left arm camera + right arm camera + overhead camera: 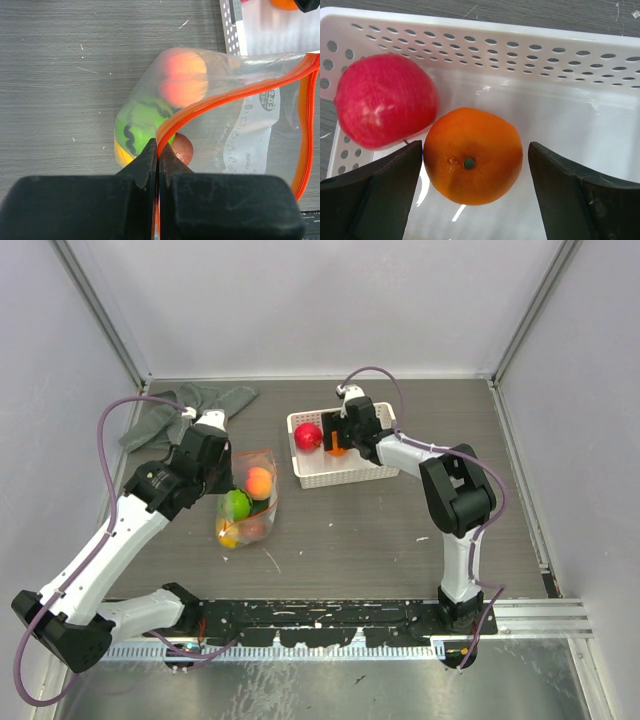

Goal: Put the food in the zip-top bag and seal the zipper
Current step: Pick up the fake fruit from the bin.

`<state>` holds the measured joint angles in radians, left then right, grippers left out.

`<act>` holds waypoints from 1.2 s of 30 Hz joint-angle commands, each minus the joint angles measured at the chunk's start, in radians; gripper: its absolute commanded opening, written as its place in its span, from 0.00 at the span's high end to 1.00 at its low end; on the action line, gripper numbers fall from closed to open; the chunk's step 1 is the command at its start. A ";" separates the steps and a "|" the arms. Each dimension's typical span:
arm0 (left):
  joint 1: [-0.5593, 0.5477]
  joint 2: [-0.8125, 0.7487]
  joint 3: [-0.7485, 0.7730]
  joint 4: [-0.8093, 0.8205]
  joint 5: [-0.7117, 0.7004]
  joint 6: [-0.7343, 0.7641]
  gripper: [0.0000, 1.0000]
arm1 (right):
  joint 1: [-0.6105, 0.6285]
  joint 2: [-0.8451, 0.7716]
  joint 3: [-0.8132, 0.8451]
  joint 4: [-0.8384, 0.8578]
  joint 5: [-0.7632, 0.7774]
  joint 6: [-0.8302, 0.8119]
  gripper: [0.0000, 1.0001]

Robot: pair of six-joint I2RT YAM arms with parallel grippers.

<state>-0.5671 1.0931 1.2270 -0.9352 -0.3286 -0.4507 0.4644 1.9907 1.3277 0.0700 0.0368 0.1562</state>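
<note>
The clear zip-top bag [250, 502] lies left of centre with its mouth held open. Its orange-red zipper strip [235, 95] curves up from my left gripper [159, 150], which is shut on the strip. Inside the bag are a peach fruit [182, 75], a green one [140, 122], a yellow one [120, 152] and a dark brown one [182, 147]. My right gripper [475, 160] is open inside the white basket [485, 45], its jaws on either side of the orange fruit [472, 155]. The red fruit [385, 102] lies to its left.
A grey cloth [185, 410] lies at the back left. The white lattice basket [345, 472] stands at the back centre, just right of the bag. Enclosure walls bound the table at the back, left and right.
</note>
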 commanded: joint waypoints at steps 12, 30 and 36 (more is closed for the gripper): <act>0.004 -0.016 0.032 0.022 0.014 0.010 1.00 | -0.019 0.004 0.018 0.059 0.013 0.006 0.21; 0.004 -0.022 0.035 0.042 0.035 -0.004 1.00 | 0.009 -0.397 -0.143 -0.022 -0.024 -0.016 0.44; 0.004 -0.027 0.044 0.041 0.039 -0.010 1.00 | 0.083 -0.550 -0.170 -0.046 -0.031 -0.045 0.44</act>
<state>-0.5671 1.0927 1.2270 -0.9325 -0.2947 -0.4553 0.4980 1.5433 1.1675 0.0154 0.0231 0.1402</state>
